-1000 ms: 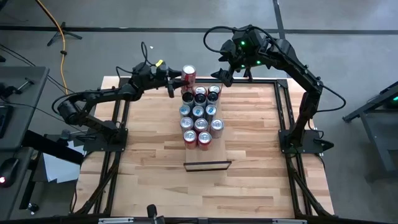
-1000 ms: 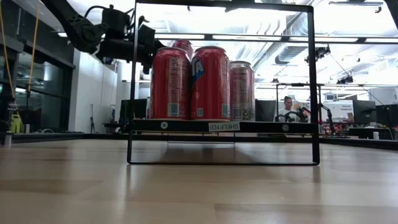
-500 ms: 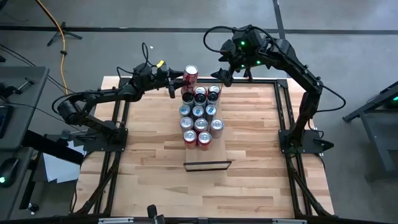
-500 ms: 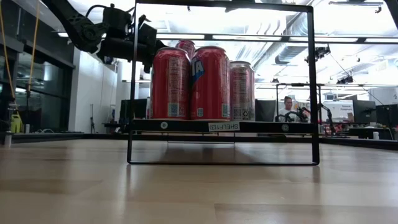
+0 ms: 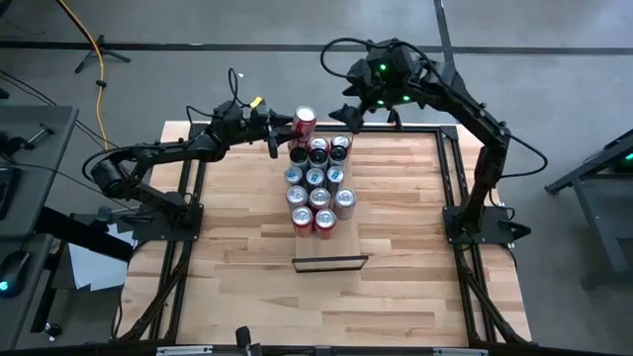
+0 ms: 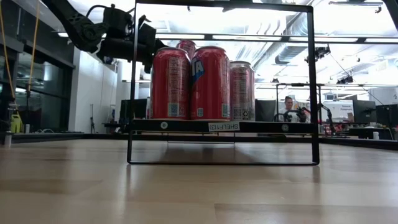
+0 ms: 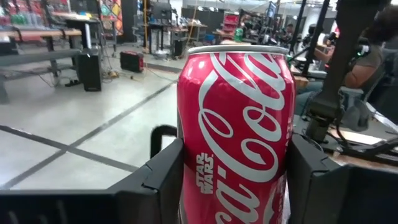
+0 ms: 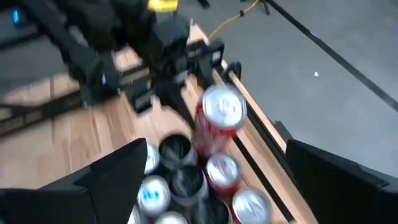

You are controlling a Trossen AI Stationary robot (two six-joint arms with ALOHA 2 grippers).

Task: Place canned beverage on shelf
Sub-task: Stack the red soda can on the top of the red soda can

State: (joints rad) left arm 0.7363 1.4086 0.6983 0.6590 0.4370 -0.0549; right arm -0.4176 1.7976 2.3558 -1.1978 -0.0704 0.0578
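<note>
1. Coca-Cola can (image 5: 304,123): your left gripper (image 5: 287,132) has it clamped between both fingers, upright, held up at the far edge of the table (image 5: 237,247), just past the far end of the cluster of cans (image 5: 316,183).
2. Your left arm reaches in from the table's left side, stretched long and low toward the far middle, with the wrist level so the can stands straight.
3. In the left wrist view the red can (image 7: 235,134) fills the space between the two dark fingers (image 7: 158,180), one pressed on each side of it.
4. Your right arm arches high from its base on the right, elbow up, and the right gripper (image 5: 348,114) hangs above the far edge, near the held can but apart from it.
5. Its fingers (image 8: 112,180) stand spread wide with nothing between them; below them you see the held can (image 8: 217,121) and the other can tops.
6. The shelf (image 5: 330,263) runs from its front frame back under the cluster of cans, with the held can at its far end.
7. In the low view the shelf's frame (image 6: 134,81) stands in front of the red cans (image 6: 189,82) behind it.
</note>
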